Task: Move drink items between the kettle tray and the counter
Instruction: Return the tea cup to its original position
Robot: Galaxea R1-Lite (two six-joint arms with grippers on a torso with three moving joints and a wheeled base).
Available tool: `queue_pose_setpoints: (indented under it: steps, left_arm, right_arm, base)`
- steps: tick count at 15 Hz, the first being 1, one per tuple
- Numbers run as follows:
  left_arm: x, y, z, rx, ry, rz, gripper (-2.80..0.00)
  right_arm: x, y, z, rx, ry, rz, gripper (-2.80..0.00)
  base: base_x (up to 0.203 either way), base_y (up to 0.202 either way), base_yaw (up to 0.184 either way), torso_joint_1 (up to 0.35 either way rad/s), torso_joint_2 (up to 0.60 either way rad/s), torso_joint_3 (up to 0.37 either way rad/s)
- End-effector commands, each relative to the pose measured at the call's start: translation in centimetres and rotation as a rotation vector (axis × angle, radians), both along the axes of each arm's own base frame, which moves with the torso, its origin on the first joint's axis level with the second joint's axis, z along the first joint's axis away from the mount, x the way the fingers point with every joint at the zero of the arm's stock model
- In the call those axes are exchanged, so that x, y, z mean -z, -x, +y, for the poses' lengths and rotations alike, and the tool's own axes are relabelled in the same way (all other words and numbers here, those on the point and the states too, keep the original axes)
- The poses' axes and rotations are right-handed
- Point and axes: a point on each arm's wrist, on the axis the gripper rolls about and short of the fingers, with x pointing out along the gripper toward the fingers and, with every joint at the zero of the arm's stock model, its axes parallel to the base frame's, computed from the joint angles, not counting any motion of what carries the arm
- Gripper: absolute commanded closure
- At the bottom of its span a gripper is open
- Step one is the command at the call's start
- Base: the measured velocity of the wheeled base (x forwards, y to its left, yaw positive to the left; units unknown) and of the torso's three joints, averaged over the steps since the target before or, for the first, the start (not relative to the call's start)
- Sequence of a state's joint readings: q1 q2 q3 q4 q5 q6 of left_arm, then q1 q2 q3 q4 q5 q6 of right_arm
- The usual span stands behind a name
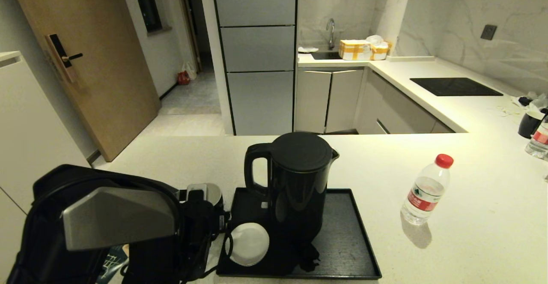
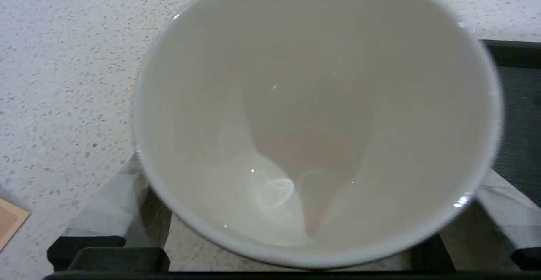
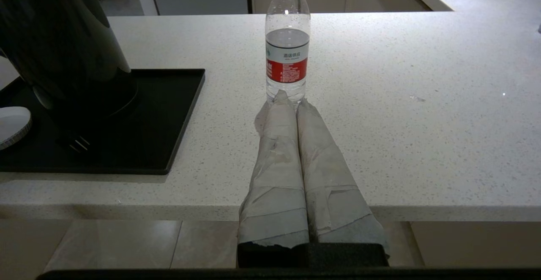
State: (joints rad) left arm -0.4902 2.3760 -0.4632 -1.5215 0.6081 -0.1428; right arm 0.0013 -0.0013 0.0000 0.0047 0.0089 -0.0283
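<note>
Low in the head view, left of centre, the left gripper (image 1: 214, 215) sits just off the far left corner of the kettle tray (image 1: 346, 237); its jaws are spread wide, and in the left wrist view the cup (image 2: 317, 119) fills the frame between the two taped fingers (image 2: 114, 204), white inside facing the camera; whether the pads actually touch the cup's wall I cannot tell. In the head view that cup (image 1: 249, 244) is on the counter left of the tray, partly hidden by the left gripper; the kettle stands upright in the middle of the frame, on the tray, handle to the left. The water bottle (image 1: 426, 189) stands upright on the counter (image 1: 471, 215), right of the tray and apart from it. In the right wrist view the right gripper (image 3: 287, 98) is closed, fingers pressed together and empty, pointing at the bottle (image 3: 287, 43) from the counter's near edge; the tray (image 3: 169, 115) lies at the left of that frame.
</note>
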Motion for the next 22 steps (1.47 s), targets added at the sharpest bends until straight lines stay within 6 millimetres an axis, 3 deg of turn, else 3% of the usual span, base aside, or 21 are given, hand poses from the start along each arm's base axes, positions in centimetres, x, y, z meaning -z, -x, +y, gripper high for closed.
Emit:
queue_pose_setpoints:
  steps: [1,2,3,10,13,15,18,22]
  left_arm:
    - [0.0,0.0,0.0,-0.003,0.002,-0.006,-2.80]
    - [0.2,-0.1,0.0,-0.002,-0.013,0.001,-2.80]
    - [0.2,-0.1,0.0,-0.003,-0.015,0.000,0.00]
    - [-0.3,0.0,0.0,-0.001,-0.006,-0.010,0.00]
    - [-2.1,0.6,0.3,0.004,0.019,-0.045,0.00]
    - [-3.8,1.5,0.6,0.016,0.040,-0.069,0.00]
    - [-4.2,2.3,0.5,0.034,0.045,-0.066,0.00]
    - [-4.4,5.1,-1.1,0.113,0.058,-0.036,0.00]
  right_arm:
    - [0.0,0.0,0.0,-0.001,0.001,0.001,0.00]
    - [0.0,0.0,0.0,-0.001,0.001,0.001,0.00]
    - [0.0,0.0,0.0,-0.001,0.001,0.001,0.00]
    - [0.0,0.0,0.0,-0.001,0.001,0.001,0.00]
    - [0.0,0.0,0.0,-0.001,0.001,0.001,0.00]
    - [0.0,0.0,0.0,-0.001,0.001,0.001,0.00]
    - [0.0,0.0,0.0,-0.001,0.001,0.001,0.00]
    - [0.0,0.0,0.0,-0.002,0.001,0.001,0.00]
  base:
    - [0.000,0.000,0.000,0.000,0.00,0.000]
    - [0.000,0.000,0.000,0.000,0.00,0.000]
    - [0.000,0.000,0.000,0.000,0.00,0.000]
    - [0.000,0.000,0.000,0.000,0.00,0.000]
    - [0.000,0.000,0.000,0.000,0.00,0.000]
    - [0.000,0.000,0.000,0.000,0.00,0.000]
    - [0.000,0.000,0.000,0.000,0.00,0.000]
    - [0.000,0.000,0.000,0.000,0.00,0.000]
